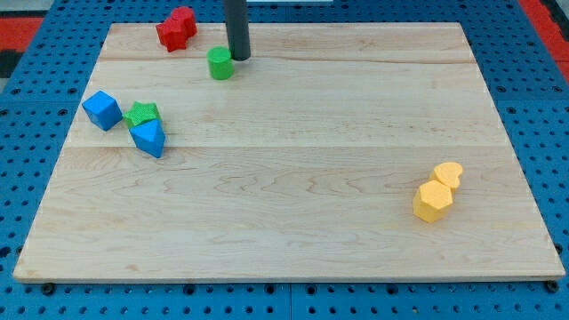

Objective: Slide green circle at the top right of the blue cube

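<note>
The green circle (pixel 220 64) is a short green cylinder near the view's top, left of centre. My tip (pixel 238 58) stands just to its right, touching or nearly touching it. The blue cube (pixel 102 109) lies at the view's left, well below and left of the green circle. A green star (pixel 141 113) sits right next to the blue cube on its right, and a blue triangular block (pixel 148 138) lies just below the star.
Two red blocks (pixel 176 28) lie together at the board's top edge, left of my tip. A yellow hexagon (pixel 432 201) and a yellow heart-like block (pixel 449 173) lie at the right. The wooden board (pixel 293 178) ends at blue pegboard on all sides.
</note>
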Robot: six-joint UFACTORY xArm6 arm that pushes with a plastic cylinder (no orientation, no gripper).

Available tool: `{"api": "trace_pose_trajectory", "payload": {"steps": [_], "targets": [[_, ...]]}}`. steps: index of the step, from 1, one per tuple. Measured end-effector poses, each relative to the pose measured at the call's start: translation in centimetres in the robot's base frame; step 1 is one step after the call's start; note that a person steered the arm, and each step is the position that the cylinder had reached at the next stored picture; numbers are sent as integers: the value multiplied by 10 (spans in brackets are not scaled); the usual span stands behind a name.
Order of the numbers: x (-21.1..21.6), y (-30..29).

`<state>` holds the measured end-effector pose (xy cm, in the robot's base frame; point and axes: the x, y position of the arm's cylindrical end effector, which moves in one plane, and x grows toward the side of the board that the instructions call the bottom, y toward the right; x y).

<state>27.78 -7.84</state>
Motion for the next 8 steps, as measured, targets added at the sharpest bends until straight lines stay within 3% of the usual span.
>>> {"api": "trace_pose_trajectory", "payload": {"steps": [2, 3, 6, 8], "targets": [[57, -44], [64, -66], [10, -99], [54, -113]]}}
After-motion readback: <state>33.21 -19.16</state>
